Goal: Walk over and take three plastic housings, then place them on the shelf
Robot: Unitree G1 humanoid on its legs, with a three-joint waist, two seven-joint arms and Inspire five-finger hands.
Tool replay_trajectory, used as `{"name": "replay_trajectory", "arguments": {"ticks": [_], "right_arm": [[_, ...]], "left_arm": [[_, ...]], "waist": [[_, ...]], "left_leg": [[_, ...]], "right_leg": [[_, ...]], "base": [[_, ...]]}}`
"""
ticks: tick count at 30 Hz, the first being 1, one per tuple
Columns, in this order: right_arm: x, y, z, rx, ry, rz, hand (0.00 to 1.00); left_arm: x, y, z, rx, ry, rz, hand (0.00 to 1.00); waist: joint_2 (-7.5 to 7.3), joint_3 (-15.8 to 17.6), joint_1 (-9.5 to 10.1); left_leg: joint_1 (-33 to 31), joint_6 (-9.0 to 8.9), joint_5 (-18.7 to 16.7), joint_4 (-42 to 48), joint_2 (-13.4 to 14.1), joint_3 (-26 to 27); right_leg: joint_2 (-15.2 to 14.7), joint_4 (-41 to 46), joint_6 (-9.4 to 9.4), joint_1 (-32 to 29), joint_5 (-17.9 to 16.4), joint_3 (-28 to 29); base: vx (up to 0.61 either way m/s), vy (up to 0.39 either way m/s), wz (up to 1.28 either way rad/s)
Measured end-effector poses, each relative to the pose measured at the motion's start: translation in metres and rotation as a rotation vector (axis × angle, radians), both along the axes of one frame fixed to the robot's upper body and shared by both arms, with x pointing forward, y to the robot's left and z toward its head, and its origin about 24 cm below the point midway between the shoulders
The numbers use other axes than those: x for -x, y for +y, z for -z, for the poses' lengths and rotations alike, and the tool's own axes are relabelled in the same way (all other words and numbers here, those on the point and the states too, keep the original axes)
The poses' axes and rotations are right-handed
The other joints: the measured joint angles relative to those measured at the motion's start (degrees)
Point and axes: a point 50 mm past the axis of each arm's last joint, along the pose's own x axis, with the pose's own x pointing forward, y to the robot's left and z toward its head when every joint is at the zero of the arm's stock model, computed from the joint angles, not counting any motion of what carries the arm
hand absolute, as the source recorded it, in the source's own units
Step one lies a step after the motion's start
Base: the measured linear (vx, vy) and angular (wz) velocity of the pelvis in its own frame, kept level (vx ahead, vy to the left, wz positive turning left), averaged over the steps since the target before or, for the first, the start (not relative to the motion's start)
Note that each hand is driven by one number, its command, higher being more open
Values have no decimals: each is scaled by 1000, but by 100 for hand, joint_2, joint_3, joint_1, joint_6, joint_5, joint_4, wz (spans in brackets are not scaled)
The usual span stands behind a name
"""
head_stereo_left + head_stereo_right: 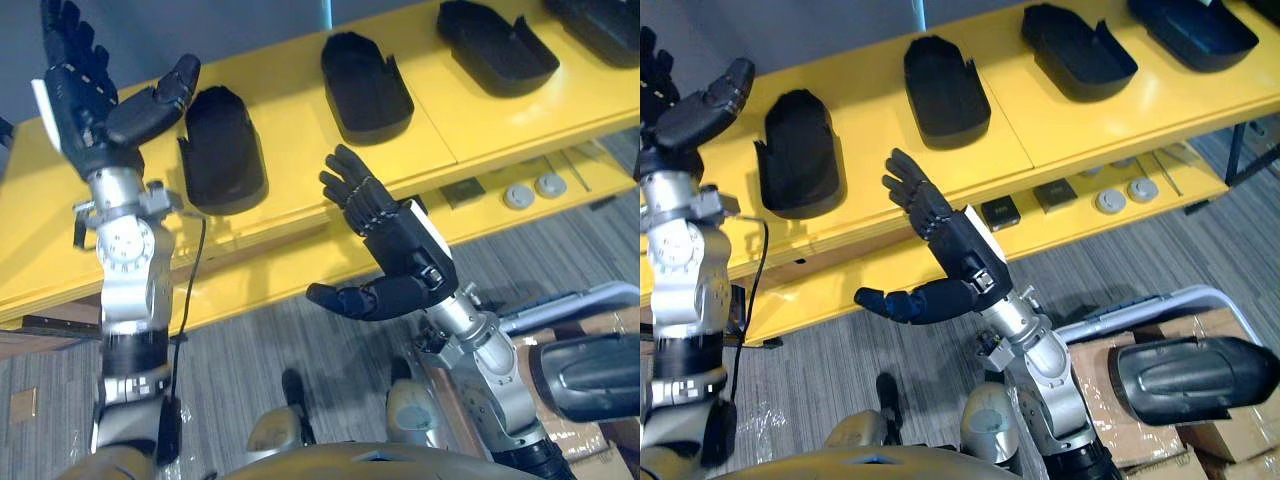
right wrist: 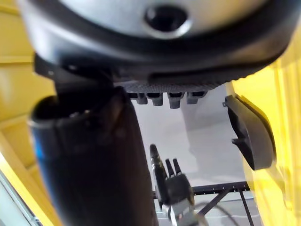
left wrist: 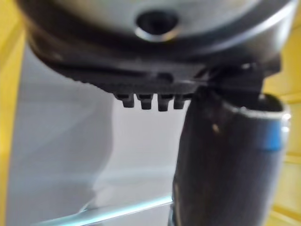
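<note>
Nearest you, down by your right forearm on the side away from the thumb, a loose housing point(image 1: 1200, 378) lies on cardboard boxes point(image 1: 1200, 437). It is a long, glossy black shell with rounded ends, its ribbed outer face turned up.

Your right hand point(image 1: 962, 255) is raised with fingers straight and slightly fanned, thumb stretched out sideways, and it holds nothing. Your left hand point(image 1: 85, 110) stands higher, fingers straight up and thumb spread wide, and it is likewise empty.

Beyond both hands runs the yellow shelf point(image 1: 300, 165). On its top board sit four matte black tub-like shells, hollow side up, each with one rounded end and one notched end:
- The first housing point(image 1: 222, 150) lies just past your left thumb.
- The second housing point(image 1: 365, 85) lies beyond your right fingertips.
- The third housing point(image 1: 495, 45) lies farther along, off the right hand's outer side.
- The fourth housing point(image 1: 600, 25) lies farthest along that same side.

On the lower board point(image 1: 480, 215), past your right hand, rest two grey discs point(image 1: 518, 196) and two dark square blocks point(image 1: 1000, 212).
</note>
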Motion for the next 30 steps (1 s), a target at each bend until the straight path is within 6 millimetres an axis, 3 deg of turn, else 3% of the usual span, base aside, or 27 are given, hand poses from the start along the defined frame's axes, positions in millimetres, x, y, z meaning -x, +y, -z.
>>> {"name": "replay_trajectory", "arguments": {"ticks": [5, 7, 11, 18, 30], "right_arm": [[-2, -9, -5, -75, -41, 151, 100], [-1, -12, -4, -72, -41, 205, 100], [3, -19, 3, -107, 0, 276, 100], [12, -39, 15, -110, 70, 401, 100], [21, -53, 26, -174, 148, 574, 100]], "left_arm": [[40, -7, 52, 92, 117, 18, 100], [51, -7, 61, 99, 144, 21, 100], [73, -11, 63, 74, 135, 36, 100], [99, -11, 82, 160, 176, 110, 100], [101, -21, 84, 216, 121, 236, 100]], "waist": [[-78, -345, 230], [-137, -459, 347], [-266, -609, 411], [-243, -933, 471], [-409, -1091, 462]], "left_leg": [[84, -15, -29, -6, 0, -258], [90, -15, -30, -6, 1, -292], [139, -16, -35, -17, -17, -389], [58, -18, -35, -37, 4, -428], [-29, -24, -32, -39, 7, -406]], "right_leg": [[2, -261, 15, 384, 9, -292], [7, -319, 24, 442, 16, -331], [-3, -405, 37, 606, 26, -438], [33, -553, 40, 630, 77, -494], [50, -660, 35, 581, 176, -475]], "base": [[36, -12, 23], [7, -4, 16], [-8, 0, 11], [-5, -3, 2], [-7, -4, -1]]}}
